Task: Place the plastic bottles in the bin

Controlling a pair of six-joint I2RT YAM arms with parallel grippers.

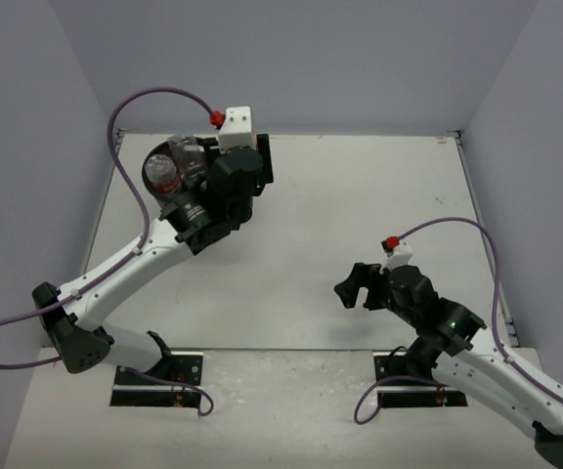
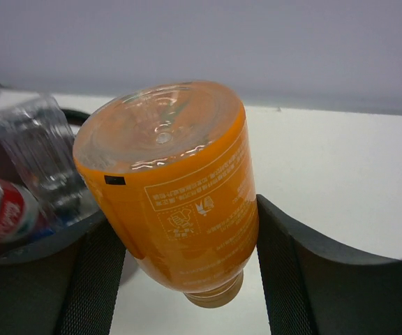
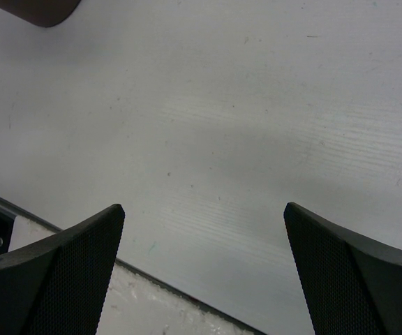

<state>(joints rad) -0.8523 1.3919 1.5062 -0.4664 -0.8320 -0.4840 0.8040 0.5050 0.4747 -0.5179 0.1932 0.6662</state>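
My left gripper (image 1: 250, 164) (image 2: 187, 279) is shut on an orange-filled bottle (image 2: 169, 195), held base up and cap down just right of the bin. The orange bottle is hidden under the wrist in the top view. The dark brown bin (image 1: 151, 166) stands at the far left of the table; its black rim (image 2: 26, 246) shows at the left of the left wrist view. Inside it lie a plain clear bottle (image 1: 186, 151) (image 2: 40, 153) and a clear bottle with a red label (image 1: 165, 176) (image 2: 2, 209). My right gripper (image 1: 355, 283) (image 3: 202, 206) is open and empty, low over bare table.
The white table (image 1: 360, 215) is walled in by grey panels at the back and both sides. The table's near edge (image 3: 159, 286) runs under the right gripper. A dark brown shape (image 3: 37, 10) shows at the top left of the right wrist view.
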